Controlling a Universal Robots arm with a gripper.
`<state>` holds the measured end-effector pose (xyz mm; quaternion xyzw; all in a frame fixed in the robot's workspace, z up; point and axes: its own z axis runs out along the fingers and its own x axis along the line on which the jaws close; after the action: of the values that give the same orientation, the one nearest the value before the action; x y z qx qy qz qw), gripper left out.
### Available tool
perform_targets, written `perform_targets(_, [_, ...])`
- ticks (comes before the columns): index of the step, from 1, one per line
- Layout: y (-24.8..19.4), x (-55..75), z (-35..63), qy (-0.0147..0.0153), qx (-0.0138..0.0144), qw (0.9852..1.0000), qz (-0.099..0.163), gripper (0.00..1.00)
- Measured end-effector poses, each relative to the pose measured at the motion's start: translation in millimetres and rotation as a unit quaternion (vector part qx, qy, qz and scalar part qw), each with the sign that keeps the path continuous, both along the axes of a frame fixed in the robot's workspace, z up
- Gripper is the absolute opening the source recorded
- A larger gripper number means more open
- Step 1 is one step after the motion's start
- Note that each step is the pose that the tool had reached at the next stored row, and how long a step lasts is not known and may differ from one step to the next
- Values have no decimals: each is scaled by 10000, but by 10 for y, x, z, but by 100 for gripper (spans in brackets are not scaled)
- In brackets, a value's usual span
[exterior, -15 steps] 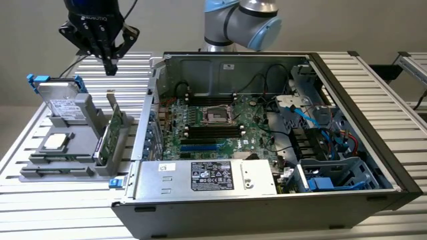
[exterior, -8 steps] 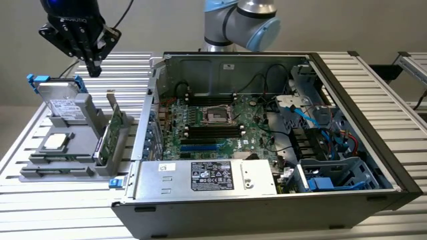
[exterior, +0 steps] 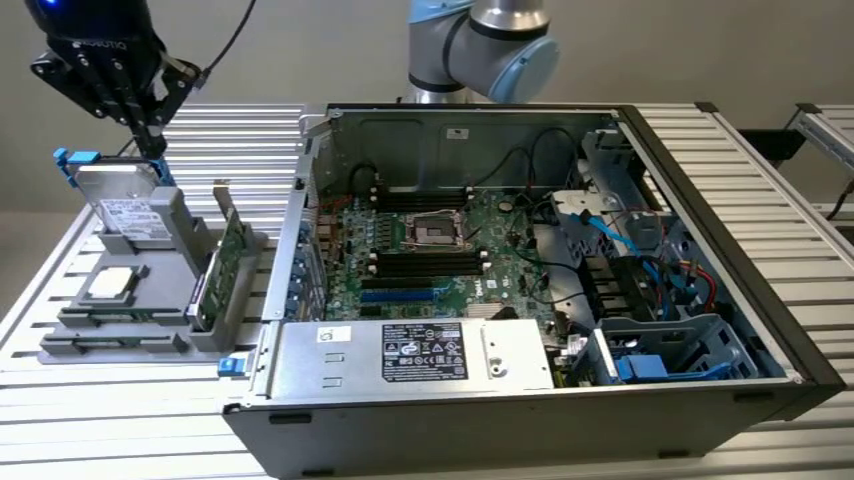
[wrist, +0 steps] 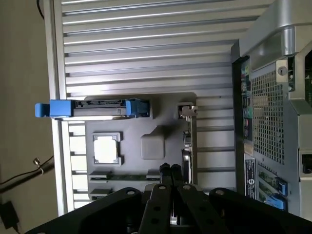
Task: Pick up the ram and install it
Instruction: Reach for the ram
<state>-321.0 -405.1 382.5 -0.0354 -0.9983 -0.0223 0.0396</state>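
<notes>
End effector (wrist: 169,168) closed narrow, holding nothing.
I see it upper left of the exterior view (above the grey holder (exterior: 134,350)); the ram (wrist: 129,177) sits slotted there.

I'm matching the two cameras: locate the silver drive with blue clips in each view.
Exterior view: the silver drive stands upright near the exterior view's left edge.
Wrist view: seen edge-on, a thin strip between its blue clips.
Shared landmark: the square white chip beside it.

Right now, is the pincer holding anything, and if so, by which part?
Nothing is held. The pincer is shut and empty above the gray holder, where the ram lies in its slot.
</notes>
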Motion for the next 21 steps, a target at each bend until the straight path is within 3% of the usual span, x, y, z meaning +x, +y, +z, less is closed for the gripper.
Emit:
perform_targets(5, [-28,-221,-25,0,0,10000,1,10])
perform_targets(8, [-72,-307,-40,0,0,10000,8,10])
perform_targets(15, [-244,-431,-68,0,3,10000,23,10])
perform_targets(21, [-428,-512,-94,0,15,10000,35,10])
